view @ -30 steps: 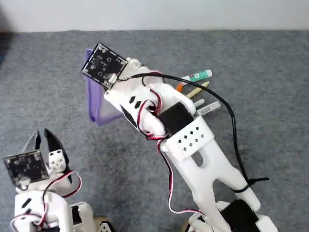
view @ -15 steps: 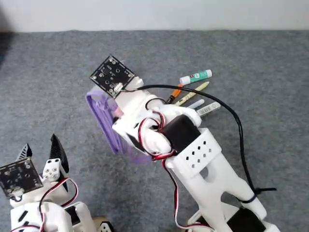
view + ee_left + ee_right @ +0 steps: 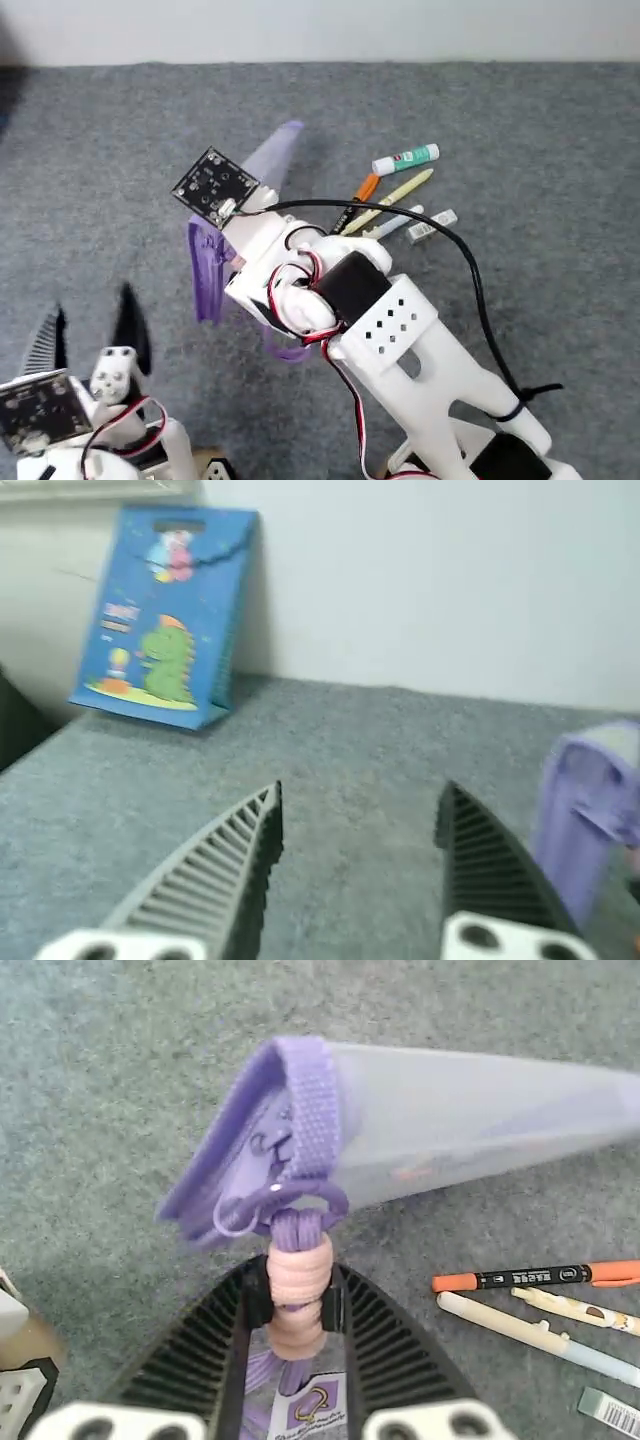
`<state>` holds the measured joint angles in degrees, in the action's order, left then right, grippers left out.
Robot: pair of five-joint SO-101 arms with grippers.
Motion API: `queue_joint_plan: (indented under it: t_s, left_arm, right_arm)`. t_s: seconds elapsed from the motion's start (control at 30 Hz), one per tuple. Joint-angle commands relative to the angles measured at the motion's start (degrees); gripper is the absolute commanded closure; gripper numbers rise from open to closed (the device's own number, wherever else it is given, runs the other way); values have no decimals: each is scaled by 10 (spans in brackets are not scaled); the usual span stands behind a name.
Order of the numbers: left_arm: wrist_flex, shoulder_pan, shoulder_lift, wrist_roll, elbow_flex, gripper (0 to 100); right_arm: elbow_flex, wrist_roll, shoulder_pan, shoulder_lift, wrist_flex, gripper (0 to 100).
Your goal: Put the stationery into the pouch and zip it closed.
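Observation:
The purple see-through pouch (image 3: pixel 212 262) hangs lifted off the grey table, its far end (image 3: pixel 272 155) pointing away. My right gripper (image 3: pixel 292 1290) is shut on the pouch's zipper pull charm (image 3: pixel 294 1272), a pink and purple tassel on a ring. The pouch (image 3: pixel 430 1120) stretches away from those fingers. The stationery lies on the table to the right: an orange marker (image 3: pixel 357 196), a cream pen (image 3: pixel 398 192), a glue stick (image 3: pixel 406 158), a light blue pen (image 3: pixel 393 223) and a small eraser (image 3: pixel 431 225). My left gripper (image 3: pixel 88 335) stands open near the front left, apart from the pouch (image 3: pixel 588 805).
A blue gift bag (image 3: pixel 165 615) with a dinosaur picture leans on the wall at the table's far edge. The right arm's white body (image 3: pixel 400 350) and black cable (image 3: pixel 480 290) cross the middle of the table. Bare grey felt lies at the far left and far right.
The right gripper has swung the pouch down and round, so its far end now points away. The left arm has pulled back toward the front edge, its fingers now open.

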<state>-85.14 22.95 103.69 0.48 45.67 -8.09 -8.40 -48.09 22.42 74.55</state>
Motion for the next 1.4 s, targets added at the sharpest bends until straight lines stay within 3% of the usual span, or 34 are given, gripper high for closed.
queue_joint_plan:
  t_s: [0.0,0.17,0.4,0.6,0.77,1.0,1.2,1.37]
  left_arm:
    - [-23,-48,2,4,-11,700]
    - [-9,-30,2,-25,25,697]
    - [142,48,2,-29,155,698]
    - [209,50,2,-30,271,698]
    - [214,-4,2,-30,337,698]
    - [159,-151,2,-26,371,704]
    - [160,-215,2,-25,378,778]
    - [206,-237,2,31,378,802]
  right_arm:
    - [-4,2,-27,15,-12,991]
    - [-25,-4,-36,15,-40,991]
    - [-38,-38,-36,31,-47,991]
    - [-39,-40,-35,59,-46,991]
    - [-37,-73,-35,66,-59,991]
    - [-36,-84,-34,65,-145,991]
    - [-36,-84,-34,64,-208,991]
    - [-47,-83,-29,65,-184,991]
